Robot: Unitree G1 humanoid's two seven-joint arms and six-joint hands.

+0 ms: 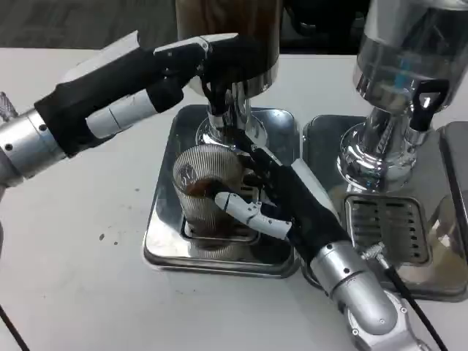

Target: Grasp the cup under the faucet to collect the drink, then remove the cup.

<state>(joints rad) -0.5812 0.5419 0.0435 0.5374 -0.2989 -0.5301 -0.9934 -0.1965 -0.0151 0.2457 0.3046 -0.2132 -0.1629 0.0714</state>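
Ribbed clear cup [207, 191] in right hand [281, 206], chrome drip tray [162, 235]

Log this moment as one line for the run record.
right hand: holds cup | cup: on tray under faucet, drink inside | left hand: at faucet

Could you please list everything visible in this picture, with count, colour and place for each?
Ribbed clear glass cup: one, holding a little brown drink, on the left drip tray under the faucet.
Dark-filled drink dispenser: one, brown tank on chrome stem, centre back.
Clear-tank drink dispenser: one, chrome base with black tap, right back.
Chrome drip trays: two, silver, one under each dispenser.
White table: one, beneath everything.
Left hand: one, black and white, raised at the dark dispenser's faucet.
Right hand: one, black and white, gripping the cup.
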